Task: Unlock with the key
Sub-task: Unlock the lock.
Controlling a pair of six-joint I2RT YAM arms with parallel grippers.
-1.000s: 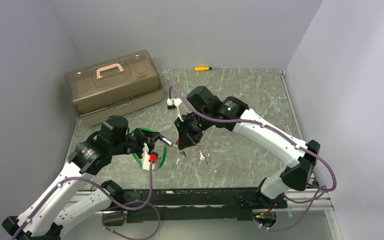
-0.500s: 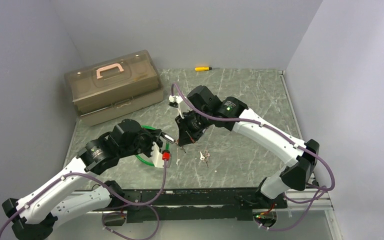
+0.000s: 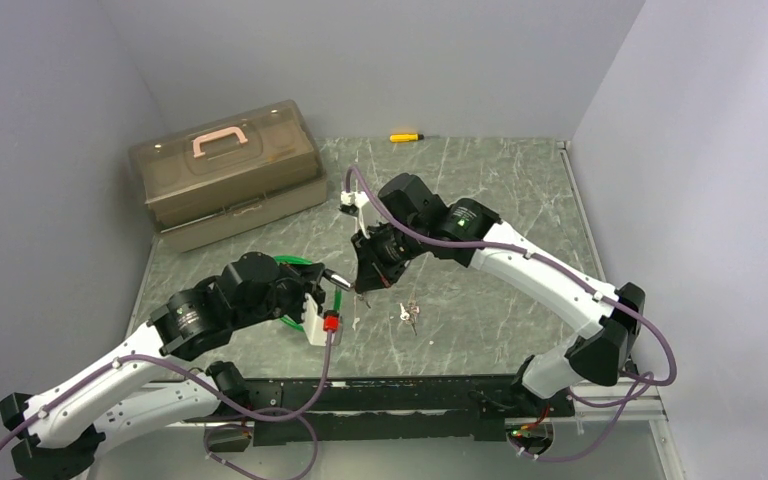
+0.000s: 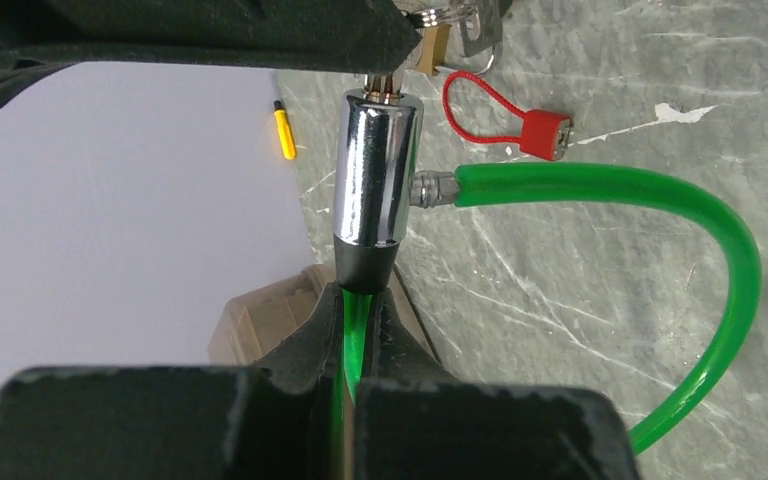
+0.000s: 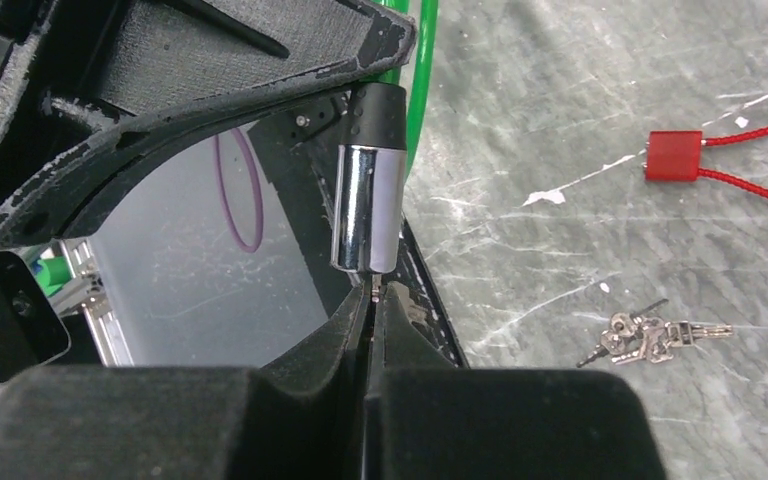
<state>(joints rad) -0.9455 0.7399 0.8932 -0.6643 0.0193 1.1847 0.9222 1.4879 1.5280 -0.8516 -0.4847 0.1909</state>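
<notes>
The left pincer [image 4: 360, 300] is clamped on the black end of the chrome lock cylinder [image 4: 378, 170]. At the cylinder's opposite end, the right pincer [image 5: 374, 305] pinches the key [image 5: 375, 288], whose tip meets the cylinder's face.

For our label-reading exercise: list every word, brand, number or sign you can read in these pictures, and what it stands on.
No text can be read anywhere.
Chrome lock barrel: bare metal, no marking shows.
Red padlock: no lettering shows.
Bunch of keys: too small to tell any stamping.
Toolbox: no label visible.
</notes>
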